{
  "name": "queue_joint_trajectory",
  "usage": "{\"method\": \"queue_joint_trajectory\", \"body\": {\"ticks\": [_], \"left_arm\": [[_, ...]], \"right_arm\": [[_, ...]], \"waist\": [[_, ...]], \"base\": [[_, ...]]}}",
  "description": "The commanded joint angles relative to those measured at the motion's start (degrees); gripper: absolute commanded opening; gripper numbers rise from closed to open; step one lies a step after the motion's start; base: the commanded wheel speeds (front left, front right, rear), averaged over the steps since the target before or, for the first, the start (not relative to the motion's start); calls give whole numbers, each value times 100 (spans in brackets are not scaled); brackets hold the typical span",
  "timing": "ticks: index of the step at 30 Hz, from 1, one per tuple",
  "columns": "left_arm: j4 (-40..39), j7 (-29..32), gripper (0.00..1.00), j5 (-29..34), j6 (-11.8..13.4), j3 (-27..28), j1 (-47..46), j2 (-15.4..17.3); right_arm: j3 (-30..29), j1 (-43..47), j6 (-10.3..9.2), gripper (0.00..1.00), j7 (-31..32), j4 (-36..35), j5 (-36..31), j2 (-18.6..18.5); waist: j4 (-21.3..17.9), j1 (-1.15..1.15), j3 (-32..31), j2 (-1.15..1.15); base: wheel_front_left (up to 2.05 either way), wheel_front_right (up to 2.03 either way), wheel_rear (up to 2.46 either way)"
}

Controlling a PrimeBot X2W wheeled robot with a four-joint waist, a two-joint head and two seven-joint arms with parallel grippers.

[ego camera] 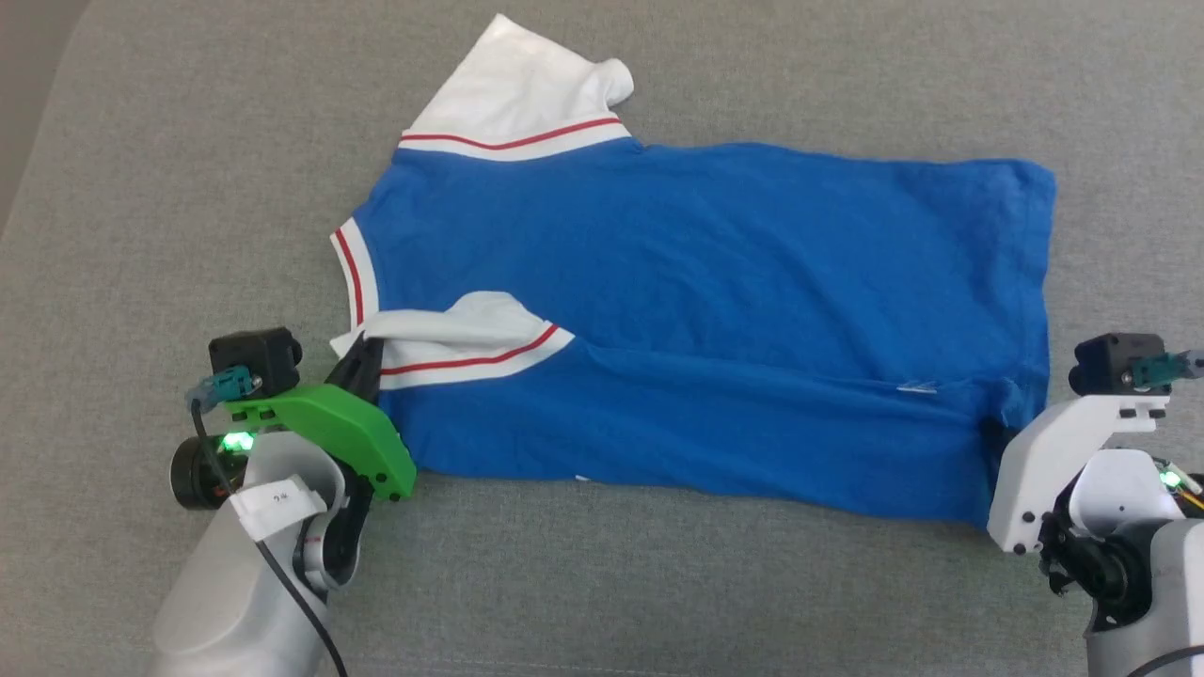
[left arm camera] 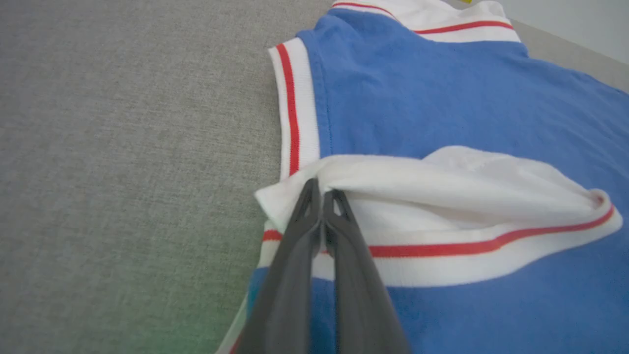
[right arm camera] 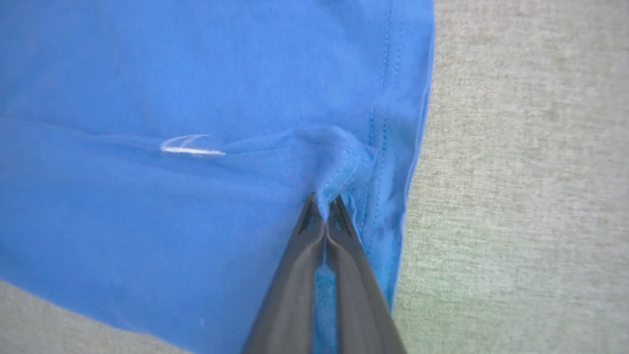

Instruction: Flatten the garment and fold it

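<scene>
The garment, a royal-blue T-shirt with white sleeves and red-striped trim, lies lengthwise across the grey cloth surface, neck to the left, hem to the right. Its near edge is folded over onto the body, with the near white sleeve lying on the blue. My left gripper is shut on that sleeve's white edge. My right gripper is shut on a pinch of the blue hem at the lower right corner. The far sleeve spreads out at the top.
Grey fabric surface surrounds the shirt on all sides, with open room to the left and in front. A small white mark shows on the fold line near the hem.
</scene>
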Motion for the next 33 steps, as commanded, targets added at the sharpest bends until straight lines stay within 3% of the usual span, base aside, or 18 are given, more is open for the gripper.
{"method": "queue_joint_trajectory", "body": {"ticks": [1,2,3,8,12,15,24,33], "left_arm": [[83,-75,31,-33,-19,37,-139,-46],[151,-104,93,-42,-43,30,-176,-65],[205,-116,100,-39,-60,16,-198,-70],[341,-238,100,-43,-70,26,-208,-53],[170,-87,100,-27,64,37,-41,79],[-95,317,100,-23,246,5,169,221],[-1222,2519,100,-313,1013,-193,1042,591],[-1183,2755,100,-406,1175,-157,1152,650]], "right_arm": [[23,-65,-9,100,27,91,-6,41],[31,-75,-9,100,-19,100,13,45],[23,-77,-9,100,-49,115,34,48],[-56,-17,-9,100,-247,92,146,61],[-201,121,-9,100,-375,-42,243,67],[-290,271,-9,100,-401,-171,307,72],[-436,555,-9,100,-351,-544,401,94],[-460,569,-9,100,-359,-712,486,100]], "waist": [[25,0,48,0],[38,0,27,0],[46,0,1,0],[85,0,-292,0],[119,0,-609,0],[148,0,-824,0],[74,0,-970,0],[-124,0,-705,0]], "base": [[0,0,0],[0,0,0],[0,0,0],[0,0,0],[0,0,0],[0,0,0],[0,0,0],[0,0,0]]}}
